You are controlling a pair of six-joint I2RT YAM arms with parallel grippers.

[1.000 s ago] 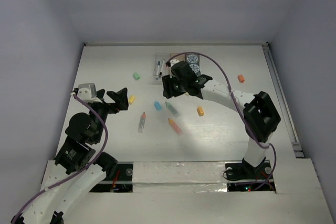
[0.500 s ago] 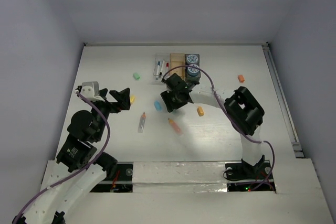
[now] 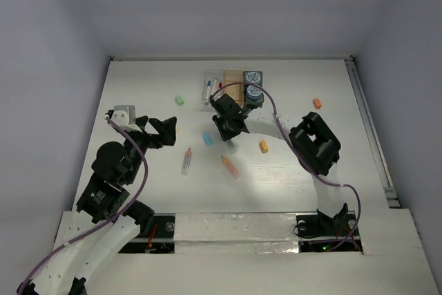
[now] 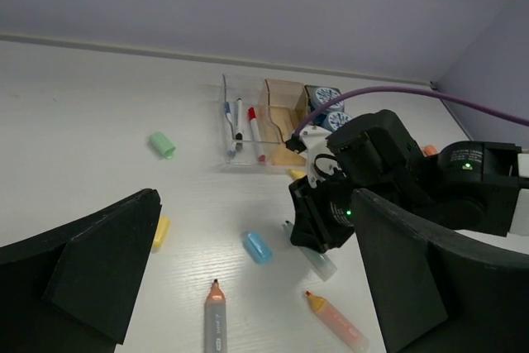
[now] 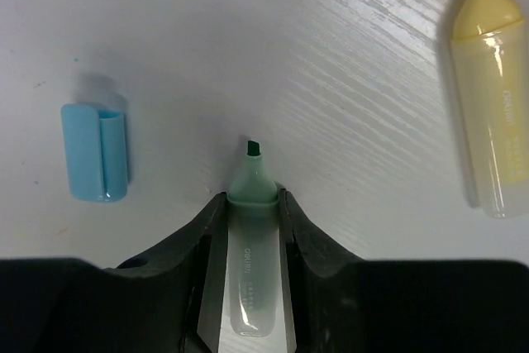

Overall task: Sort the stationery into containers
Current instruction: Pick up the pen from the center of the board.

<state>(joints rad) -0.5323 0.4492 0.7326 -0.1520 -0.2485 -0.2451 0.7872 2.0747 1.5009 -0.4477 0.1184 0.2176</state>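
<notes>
My right gripper is low on the table with its jaws closed against both sides of a green marker, whose uncapped tip points away from the wrist; part of the marker shows in the top view. A blue cap lies to its left and a yellow marker to its right. My left gripper is open and empty above the table, left of the blue cap. The joined containers stand behind: clear with thin pens, orange-tinted, dark grey with round rolls.
Loose on the table are an orange marker, a grey marker with an orange tip, a green cap, a yellow cap, an orange cap and another orange piece at the right.
My right gripper has moved down onto the green marker. My left gripper has shifted slightly right.
</notes>
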